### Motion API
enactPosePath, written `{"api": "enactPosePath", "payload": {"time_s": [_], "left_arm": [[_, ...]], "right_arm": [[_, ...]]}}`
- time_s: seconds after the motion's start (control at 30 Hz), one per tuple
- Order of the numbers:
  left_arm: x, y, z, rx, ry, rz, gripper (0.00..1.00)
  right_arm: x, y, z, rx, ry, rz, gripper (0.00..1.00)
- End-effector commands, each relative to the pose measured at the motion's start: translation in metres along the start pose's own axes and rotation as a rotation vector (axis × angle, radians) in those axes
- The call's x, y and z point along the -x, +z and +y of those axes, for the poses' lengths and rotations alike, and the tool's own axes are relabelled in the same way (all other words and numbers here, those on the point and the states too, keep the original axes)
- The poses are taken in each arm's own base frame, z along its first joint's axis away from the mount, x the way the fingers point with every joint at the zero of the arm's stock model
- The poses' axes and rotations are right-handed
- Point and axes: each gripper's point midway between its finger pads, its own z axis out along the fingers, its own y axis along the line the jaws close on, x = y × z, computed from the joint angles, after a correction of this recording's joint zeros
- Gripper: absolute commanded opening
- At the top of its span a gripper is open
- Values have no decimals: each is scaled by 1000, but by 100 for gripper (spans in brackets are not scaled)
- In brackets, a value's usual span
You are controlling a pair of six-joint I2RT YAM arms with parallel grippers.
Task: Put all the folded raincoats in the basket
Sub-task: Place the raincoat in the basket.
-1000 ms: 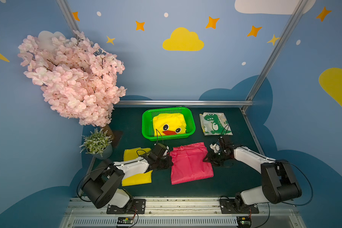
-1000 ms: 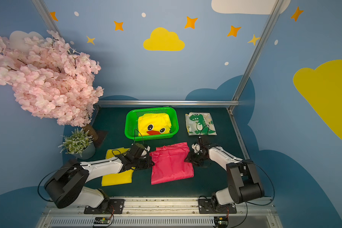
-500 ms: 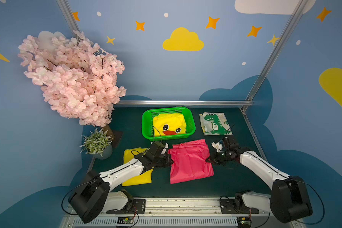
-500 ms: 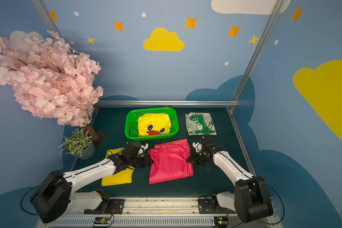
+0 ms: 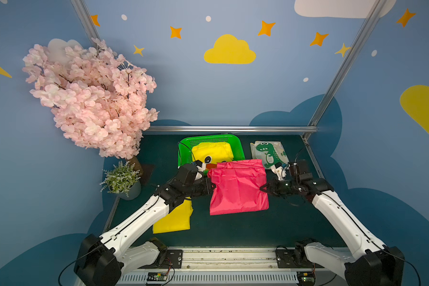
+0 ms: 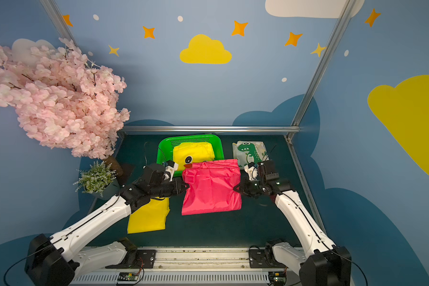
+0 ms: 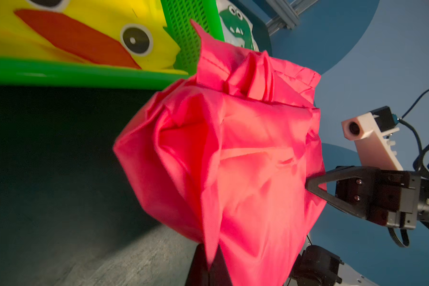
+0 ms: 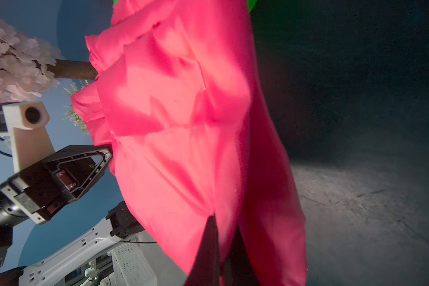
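Dangling pink raincoat (image 5: 238,189) nr basket (image 5: 182,153)

Bright, even overhead light — wrist views soft, edges warped.

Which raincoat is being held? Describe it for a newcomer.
Start at the green basket at the back of the table. Just in front, the pink raincoat is pinched between left tool and right tool. Only pink one: neighbours are duck-faced yellow, plain yellow, white dinosaur print.
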Motion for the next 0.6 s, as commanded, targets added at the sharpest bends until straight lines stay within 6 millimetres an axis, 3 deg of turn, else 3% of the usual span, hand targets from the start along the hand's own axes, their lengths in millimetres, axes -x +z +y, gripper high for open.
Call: {"api": "enactPosePath", "payload": {"time_s": [0.0, 0.3, 0.57], "left_arm": [[29, -6, 6, 22, 12, -37, 2], [119, -10, 44, 100, -22, -133, 2], [172, 8, 94, 180, -61, -133, 2]], "right_arm": [[22, 0, 20, 39, -13, -19, 0], [105, 34, 60, 78, -66, -54, 0], [169, 88, 76, 72, -80, -39, 0]]}}
